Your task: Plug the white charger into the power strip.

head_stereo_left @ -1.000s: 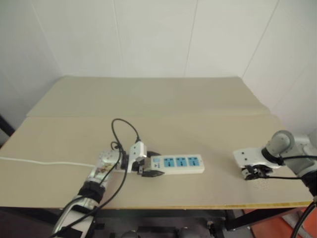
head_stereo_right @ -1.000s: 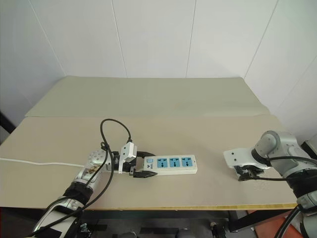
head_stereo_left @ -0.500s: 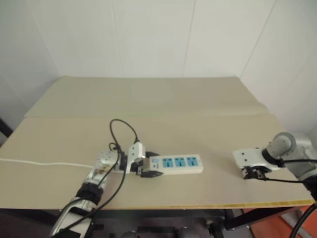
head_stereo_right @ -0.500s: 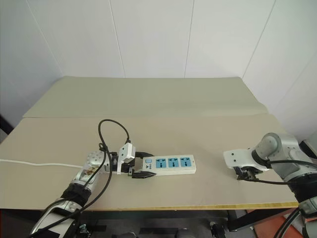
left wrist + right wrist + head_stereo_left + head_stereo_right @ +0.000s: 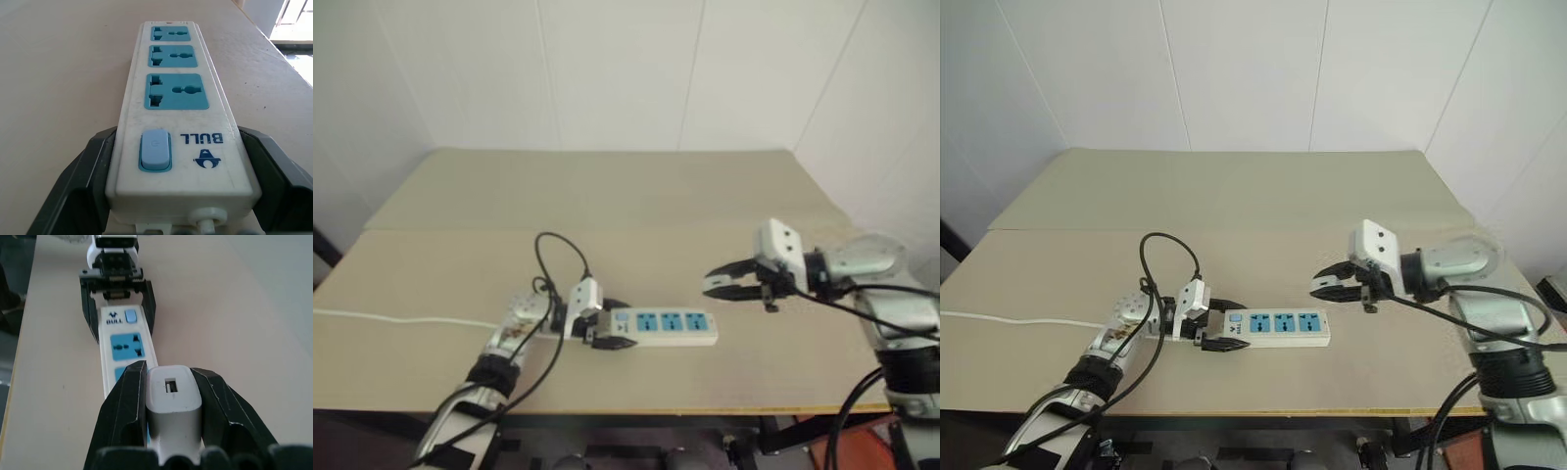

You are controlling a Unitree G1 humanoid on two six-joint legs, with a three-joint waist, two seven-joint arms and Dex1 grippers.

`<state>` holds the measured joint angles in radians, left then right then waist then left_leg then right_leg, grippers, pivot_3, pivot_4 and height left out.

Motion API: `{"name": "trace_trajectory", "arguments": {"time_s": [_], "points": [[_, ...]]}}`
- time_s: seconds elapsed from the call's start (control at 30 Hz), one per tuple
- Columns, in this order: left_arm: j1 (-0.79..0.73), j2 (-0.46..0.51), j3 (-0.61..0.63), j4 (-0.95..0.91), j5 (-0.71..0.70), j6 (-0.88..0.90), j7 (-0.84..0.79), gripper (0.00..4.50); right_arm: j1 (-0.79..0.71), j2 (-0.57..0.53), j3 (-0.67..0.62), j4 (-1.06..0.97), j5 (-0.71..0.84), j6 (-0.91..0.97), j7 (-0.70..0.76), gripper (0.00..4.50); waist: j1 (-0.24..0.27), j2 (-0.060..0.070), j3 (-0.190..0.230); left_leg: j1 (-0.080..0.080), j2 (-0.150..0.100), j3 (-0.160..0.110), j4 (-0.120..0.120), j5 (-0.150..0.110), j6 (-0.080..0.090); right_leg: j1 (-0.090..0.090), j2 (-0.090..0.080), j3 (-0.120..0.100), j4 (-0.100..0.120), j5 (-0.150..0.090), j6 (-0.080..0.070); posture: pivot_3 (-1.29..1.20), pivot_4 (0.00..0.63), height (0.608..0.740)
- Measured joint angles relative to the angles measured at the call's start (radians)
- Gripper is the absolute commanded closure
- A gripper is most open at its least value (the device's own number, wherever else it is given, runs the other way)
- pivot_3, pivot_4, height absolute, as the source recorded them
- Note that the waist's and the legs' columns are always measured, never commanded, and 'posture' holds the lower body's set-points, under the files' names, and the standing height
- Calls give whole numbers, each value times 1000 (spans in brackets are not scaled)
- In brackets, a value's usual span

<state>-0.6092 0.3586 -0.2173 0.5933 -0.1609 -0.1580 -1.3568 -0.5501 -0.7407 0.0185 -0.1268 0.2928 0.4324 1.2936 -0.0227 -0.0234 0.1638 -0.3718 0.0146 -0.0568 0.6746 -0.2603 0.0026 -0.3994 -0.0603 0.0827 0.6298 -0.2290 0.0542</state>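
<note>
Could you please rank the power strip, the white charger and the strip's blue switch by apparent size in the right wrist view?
1. White charger, nearest the camera, so unsure.
2. Power strip, partly hidden.
3. Blue switch.

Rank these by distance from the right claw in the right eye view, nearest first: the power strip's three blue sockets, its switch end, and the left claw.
1. The blue sockets: just below and left of the right claw.
2. The switch end of the power strip: farther left.
3. The left claw, clamping that switch end: about level with it, too close to call.
</note>
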Motion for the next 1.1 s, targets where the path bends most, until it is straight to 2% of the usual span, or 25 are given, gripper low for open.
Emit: {"name": "trace_trajectory", "arguments": {"time_s": [0.23,0.33,0.53,0.77,1.1], "points": [[-20,-6,-1,33,1,-19,-21,1223,18,222,65,11,-1,-37,-165,3269,0,0,0,-4,0,0,0,0,0,-4,0,0,1,0,0,0,150,740],[-19,-12,-2,33,2,-23,-17,1223,27,282,106,41,-12,-64,-208,3269,2,0,0,-4,0,0,0,0,0,-4,0,0,1,0,0,0,150,740],[-12,-10,4,28,0,-25,-19,1223,9,328,120,170,17,-76,-200,3269,1,0,0,-4,0,0,0,0,0,-4,0,0,1,0,0,0,150,740],[-6,-7,10,27,-2,-28,-21,1223,2,330,118,189,118,-71,-113,3269,-1,1,0,-4,0,0,0,0,0,-4,0,0,1,0,0,0,150,740],[3,0,19,19,-3,-28,-26,1223,-20,389,116,262,117,-113,-133,3269,-16,1,0,-3,0,0,0,0,0,-4,0,0,1,0,0,0,150,740]]}}
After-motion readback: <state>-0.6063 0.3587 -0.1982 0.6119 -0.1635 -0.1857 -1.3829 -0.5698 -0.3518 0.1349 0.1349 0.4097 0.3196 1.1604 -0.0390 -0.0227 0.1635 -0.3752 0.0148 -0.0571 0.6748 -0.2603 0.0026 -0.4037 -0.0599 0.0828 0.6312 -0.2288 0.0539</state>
